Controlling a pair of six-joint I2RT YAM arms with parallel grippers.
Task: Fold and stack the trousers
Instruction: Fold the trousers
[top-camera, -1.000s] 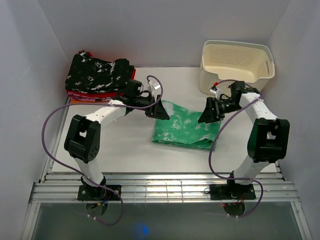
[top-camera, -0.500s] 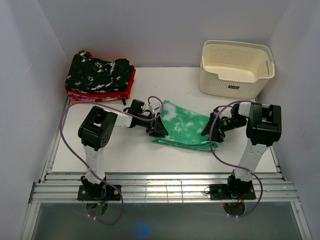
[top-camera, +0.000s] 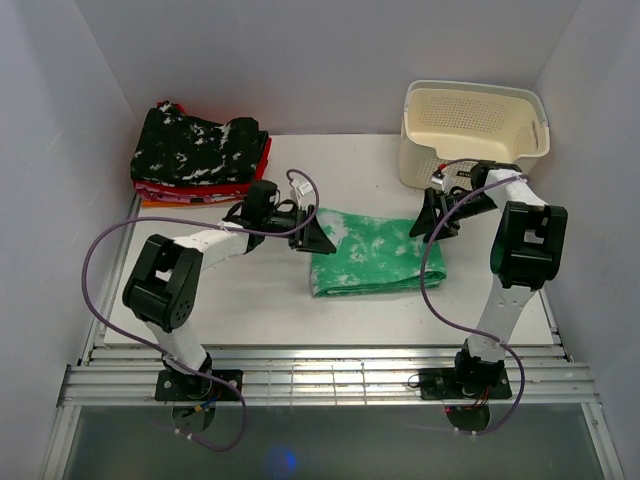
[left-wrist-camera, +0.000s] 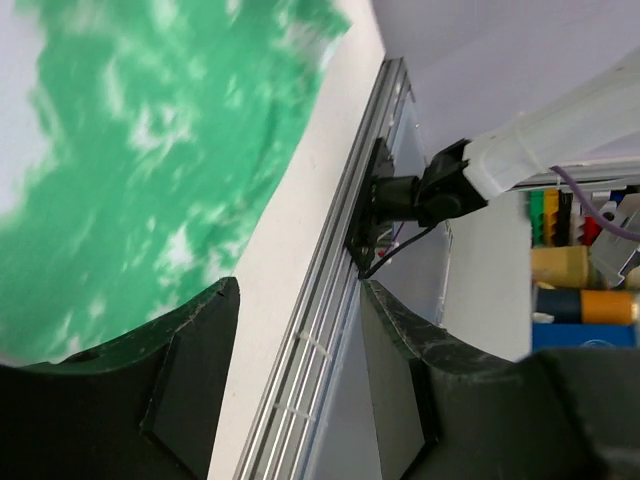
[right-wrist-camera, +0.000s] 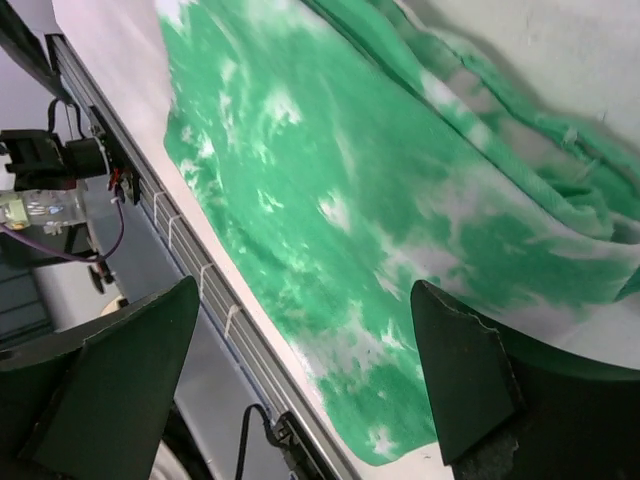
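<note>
Left gripper (top-camera: 318, 238) and right gripper (top-camera: 432, 215) have moved rearward — trousers (top-camera: 375, 255) lie squarer.

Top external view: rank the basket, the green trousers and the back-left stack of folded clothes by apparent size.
1. basket: largest, though its height brings it nearer the camera.
2-3. stack of folded clothes and trousers: too alike to rank.

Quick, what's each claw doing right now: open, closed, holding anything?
Left claw: open, holding nothing, beside the folded bright green, white-blotched cloth trousers.
Right claw: open, holding nothing.
</note>
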